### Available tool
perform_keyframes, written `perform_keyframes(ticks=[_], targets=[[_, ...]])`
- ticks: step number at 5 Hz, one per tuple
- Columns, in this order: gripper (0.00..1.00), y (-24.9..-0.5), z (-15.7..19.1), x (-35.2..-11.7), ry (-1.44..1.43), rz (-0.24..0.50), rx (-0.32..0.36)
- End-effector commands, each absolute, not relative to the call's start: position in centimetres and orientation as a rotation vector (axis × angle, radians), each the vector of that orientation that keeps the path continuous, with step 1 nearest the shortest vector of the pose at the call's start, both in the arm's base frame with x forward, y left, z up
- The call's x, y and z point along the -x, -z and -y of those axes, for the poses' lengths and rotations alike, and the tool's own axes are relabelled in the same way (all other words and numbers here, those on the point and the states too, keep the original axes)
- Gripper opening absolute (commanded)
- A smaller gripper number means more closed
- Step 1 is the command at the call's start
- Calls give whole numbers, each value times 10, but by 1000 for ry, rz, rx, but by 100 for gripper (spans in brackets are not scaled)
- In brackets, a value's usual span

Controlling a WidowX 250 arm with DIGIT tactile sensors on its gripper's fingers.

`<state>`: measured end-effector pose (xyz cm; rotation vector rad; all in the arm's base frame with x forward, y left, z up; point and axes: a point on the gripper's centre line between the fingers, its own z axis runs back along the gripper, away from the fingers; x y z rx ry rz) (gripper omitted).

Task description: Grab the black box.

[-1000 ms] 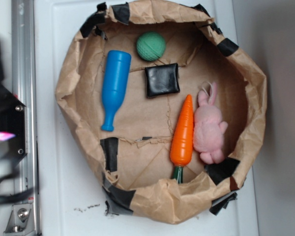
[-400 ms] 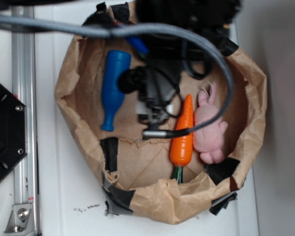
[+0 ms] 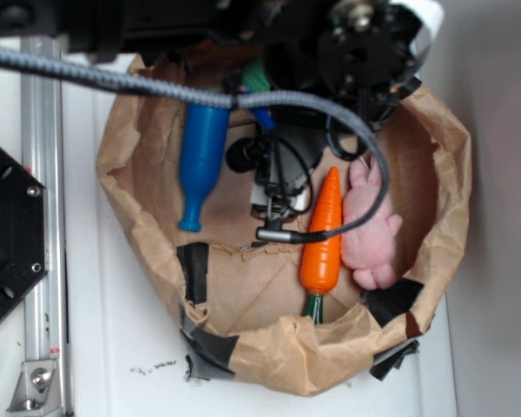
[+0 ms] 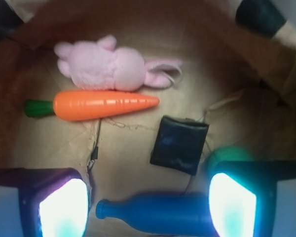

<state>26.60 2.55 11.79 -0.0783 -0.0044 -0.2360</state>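
The black box (image 4: 179,144) has a glossy, slightly wrinkled skin, and it lies on the creased, matt brown paper bag (image 3: 269,360), whose rim is patched with dull black tape (image 3: 194,271). The carrot (image 4: 96,104) and the blue bottle (image 4: 158,215) look like smooth, shiny plastic, while the pink bunny (image 4: 106,68) is fuzzy plush. At the far left, a brushed metal rail (image 3: 41,217) runs beside a matt black hexagonal plate (image 3: 7,234).

Black box (image 4: 179,144), orange carrot (image 4: 101,104), pink bunny (image 4: 108,69), blue bottle (image 4: 158,215), brown paper bag (image 3: 139,200).
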Motion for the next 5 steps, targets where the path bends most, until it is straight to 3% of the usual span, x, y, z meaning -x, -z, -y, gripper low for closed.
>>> perform_keyframes(ticks=[1, 4, 5], targets=[[100, -125, -33, -265, 204, 44, 51], [100, -110, -34, -266, 104, 23, 61], [100, -105, -32, -268, -37, 75, 58]])
